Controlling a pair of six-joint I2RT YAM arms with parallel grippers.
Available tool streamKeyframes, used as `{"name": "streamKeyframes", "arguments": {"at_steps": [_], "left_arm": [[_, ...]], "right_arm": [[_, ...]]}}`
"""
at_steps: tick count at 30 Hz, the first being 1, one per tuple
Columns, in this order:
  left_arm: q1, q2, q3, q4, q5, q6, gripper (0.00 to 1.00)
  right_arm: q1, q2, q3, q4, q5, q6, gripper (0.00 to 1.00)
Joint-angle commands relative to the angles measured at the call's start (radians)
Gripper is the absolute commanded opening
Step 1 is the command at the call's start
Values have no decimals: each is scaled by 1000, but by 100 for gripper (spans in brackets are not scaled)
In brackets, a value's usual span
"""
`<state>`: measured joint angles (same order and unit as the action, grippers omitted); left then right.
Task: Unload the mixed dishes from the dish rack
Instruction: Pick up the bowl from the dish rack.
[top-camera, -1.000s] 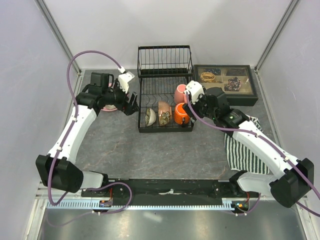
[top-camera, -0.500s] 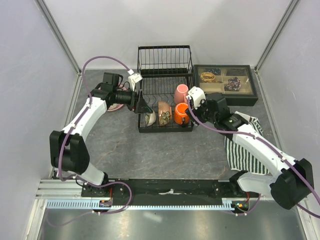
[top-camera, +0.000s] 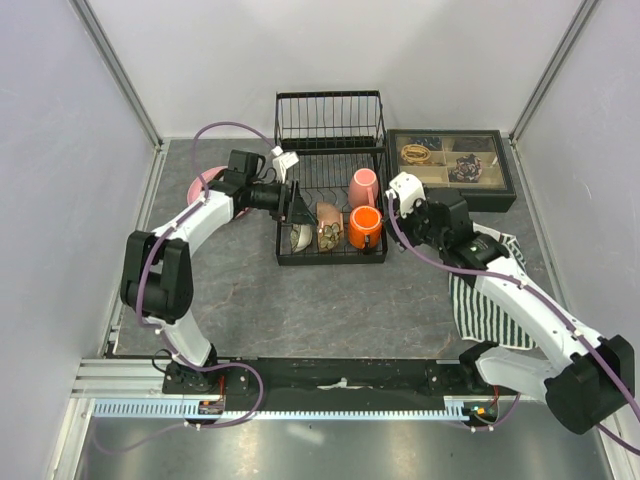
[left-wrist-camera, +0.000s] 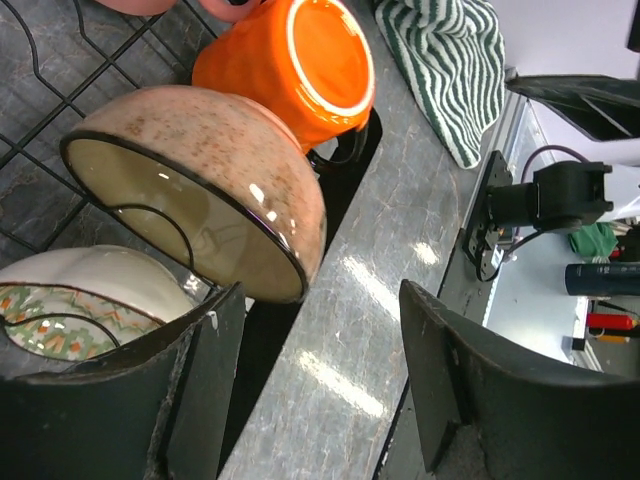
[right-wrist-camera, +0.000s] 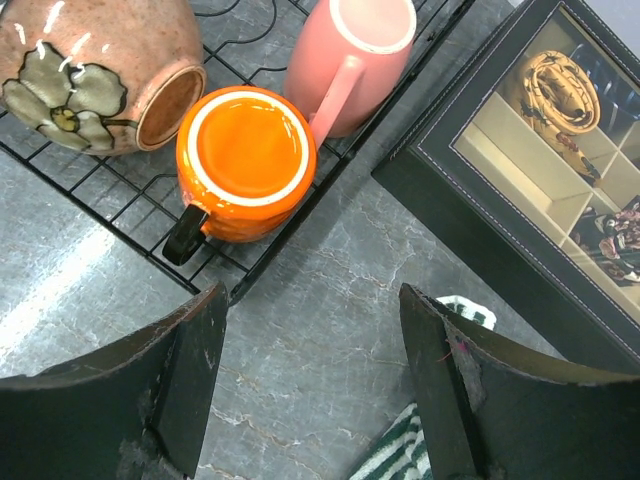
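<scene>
The black wire dish rack (top-camera: 330, 125) stands at the back middle. Its lower basket holds a small pale bowl (top-camera: 298, 238), a brown bowl (top-camera: 328, 228), an orange mug (top-camera: 364, 228) and a pink mug (top-camera: 362, 187). A pink plate (top-camera: 197, 186) lies on the table to the left, partly behind my left arm. The grey speckled plate is out of view. My left gripper (top-camera: 297, 210) is open and empty at the rack's left side, close to the brown bowl (left-wrist-camera: 200, 180) and pale bowl (left-wrist-camera: 80, 300). My right gripper (top-camera: 392, 210) is open and empty just right of the orange mug (right-wrist-camera: 245, 160).
A dark compartmented tray of trinkets (top-camera: 452, 165) sits right of the rack. A green-and-white striped cloth (top-camera: 490, 300) lies at the right under my right arm. The rack's upright back section rises behind the basket. White walls close in both sides.
My left arm has swung right, from beside the pink plate to the rack's left edge. My right gripper has drawn back slightly to the right of the orange mug.
</scene>
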<state>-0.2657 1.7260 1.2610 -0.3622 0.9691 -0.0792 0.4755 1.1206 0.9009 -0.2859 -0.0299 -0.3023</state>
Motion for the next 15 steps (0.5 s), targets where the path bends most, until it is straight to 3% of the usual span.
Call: {"name": "streamKeyframes", "arguments": {"at_steps": [1,9,15], "left_arm": [[-21,41,24,94,-32,-65,68],[-40,89,29,150,-44,-106,66],[-47,112,31,196,-64,-146,56]], "right_arm": [[-2,-47,-23,40,-27,-4,77],[-6,-47,-42,51,-30,-3,77],[-14,-42,-46,53,-31,-6,77]]}}
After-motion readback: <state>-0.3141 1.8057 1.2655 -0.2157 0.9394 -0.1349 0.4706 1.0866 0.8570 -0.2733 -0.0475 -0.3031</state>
